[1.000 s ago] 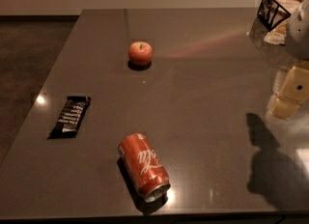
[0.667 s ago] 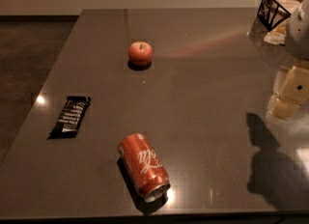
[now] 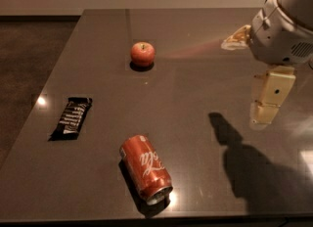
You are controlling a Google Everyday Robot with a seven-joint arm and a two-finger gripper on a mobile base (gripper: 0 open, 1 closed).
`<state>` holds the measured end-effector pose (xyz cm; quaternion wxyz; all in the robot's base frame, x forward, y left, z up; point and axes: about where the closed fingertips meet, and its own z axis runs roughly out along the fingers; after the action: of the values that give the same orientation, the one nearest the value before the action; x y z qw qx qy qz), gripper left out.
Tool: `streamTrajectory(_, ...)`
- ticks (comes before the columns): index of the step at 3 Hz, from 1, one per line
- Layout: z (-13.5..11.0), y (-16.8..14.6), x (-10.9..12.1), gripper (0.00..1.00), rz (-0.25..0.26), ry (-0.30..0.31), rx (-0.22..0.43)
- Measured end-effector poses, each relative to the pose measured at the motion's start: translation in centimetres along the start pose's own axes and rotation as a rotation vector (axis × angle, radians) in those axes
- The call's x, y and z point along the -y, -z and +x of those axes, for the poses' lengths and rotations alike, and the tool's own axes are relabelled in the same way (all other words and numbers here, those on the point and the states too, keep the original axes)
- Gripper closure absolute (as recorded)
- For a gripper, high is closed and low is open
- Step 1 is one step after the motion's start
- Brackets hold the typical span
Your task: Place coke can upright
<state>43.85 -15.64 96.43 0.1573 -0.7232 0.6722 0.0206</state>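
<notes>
The coke can lies on its side on the dark table, near the front edge. It is red with white script, and its silver end points toward the front right. My gripper hangs above the right side of the table, well to the right of the can and apart from it. It holds nothing that I can see. Its shadow falls on the table below it.
A red apple stands at the middle back of the table. A black snack bar lies flat at the left. The table's front edge runs just below the can. Dark floor lies to the left of the table.
My arm and gripper have moved a little to the left, further over the table. The can, apple and snack bar have not moved.
</notes>
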Motion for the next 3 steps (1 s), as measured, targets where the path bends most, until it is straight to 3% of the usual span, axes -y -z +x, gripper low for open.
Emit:
streamTrajectory(1,-3.4,-1.6,-1.8,0.00,-0.055,0.209,0.077)
streamTrajectory(3,-7.9,-3.3,-6.7,0.00,-0.143,0.625,0.185)
